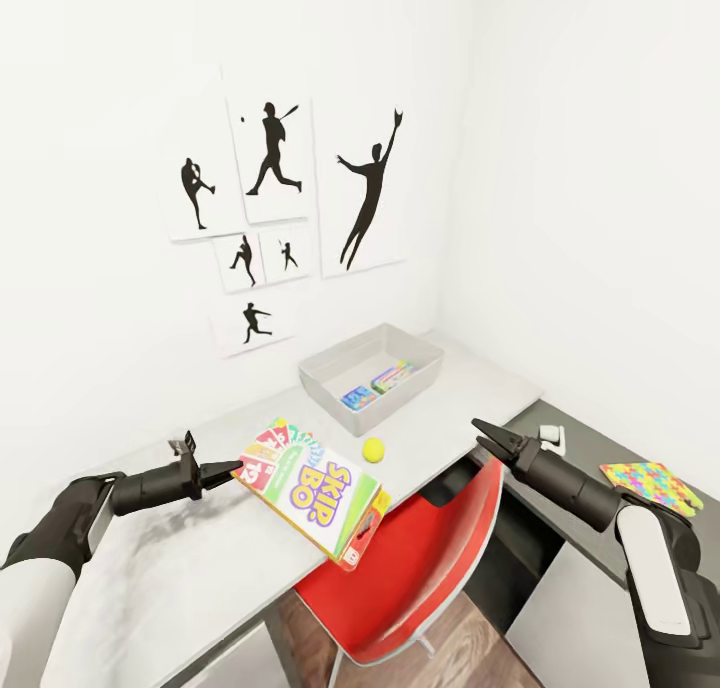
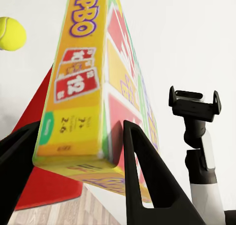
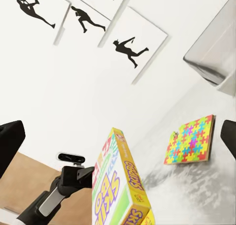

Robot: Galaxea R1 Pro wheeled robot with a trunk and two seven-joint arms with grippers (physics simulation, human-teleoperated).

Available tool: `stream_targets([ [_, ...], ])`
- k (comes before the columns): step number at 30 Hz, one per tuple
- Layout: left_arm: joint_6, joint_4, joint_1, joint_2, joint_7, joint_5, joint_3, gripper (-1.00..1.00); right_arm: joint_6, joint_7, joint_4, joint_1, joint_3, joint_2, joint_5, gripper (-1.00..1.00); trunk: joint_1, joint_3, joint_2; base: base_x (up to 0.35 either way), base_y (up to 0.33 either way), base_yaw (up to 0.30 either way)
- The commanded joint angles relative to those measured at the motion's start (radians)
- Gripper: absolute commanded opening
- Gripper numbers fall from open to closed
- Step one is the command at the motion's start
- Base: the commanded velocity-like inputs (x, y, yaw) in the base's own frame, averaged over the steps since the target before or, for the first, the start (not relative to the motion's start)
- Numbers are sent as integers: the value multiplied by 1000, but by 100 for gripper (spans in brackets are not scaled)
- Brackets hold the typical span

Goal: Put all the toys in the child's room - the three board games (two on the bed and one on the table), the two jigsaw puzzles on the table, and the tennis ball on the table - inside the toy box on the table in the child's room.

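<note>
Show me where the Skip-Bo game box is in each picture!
Head view: the Skip-Bo box is low in the middle, over the table's front edge, pinched at its corner by the left gripper.
Left wrist view: it fills the middle, rising between the fingers.
Right wrist view: it stands at the bottom centre.
Shared landmark: the left gripper holding the box, seen in all three.
</note>
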State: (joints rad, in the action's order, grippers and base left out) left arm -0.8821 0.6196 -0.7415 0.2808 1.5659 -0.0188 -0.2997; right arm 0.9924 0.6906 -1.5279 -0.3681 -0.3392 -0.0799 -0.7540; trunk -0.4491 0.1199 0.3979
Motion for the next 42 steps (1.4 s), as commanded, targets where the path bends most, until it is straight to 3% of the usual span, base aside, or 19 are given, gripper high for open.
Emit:
stream_targets([
  [1, -10, 0, -1, 0, 5, -1, -1, -100, 5, 5, 0, -1, -1, 0, 3, 100, -1, 2, 2, 193, -121, 0],
  [15, -8, 0, -1, 0, 5, -1, -1, -100, 5, 4, -3, -1, -1, 0, 2, 100, -1, 2, 2, 147, -203, 11],
  [42, -6, 0, -1, 1, 5, -1, -2, -100, 5, 5, 0, -1, 0, 0, 4, 100, -1, 2, 2, 109, -158, 252],
])
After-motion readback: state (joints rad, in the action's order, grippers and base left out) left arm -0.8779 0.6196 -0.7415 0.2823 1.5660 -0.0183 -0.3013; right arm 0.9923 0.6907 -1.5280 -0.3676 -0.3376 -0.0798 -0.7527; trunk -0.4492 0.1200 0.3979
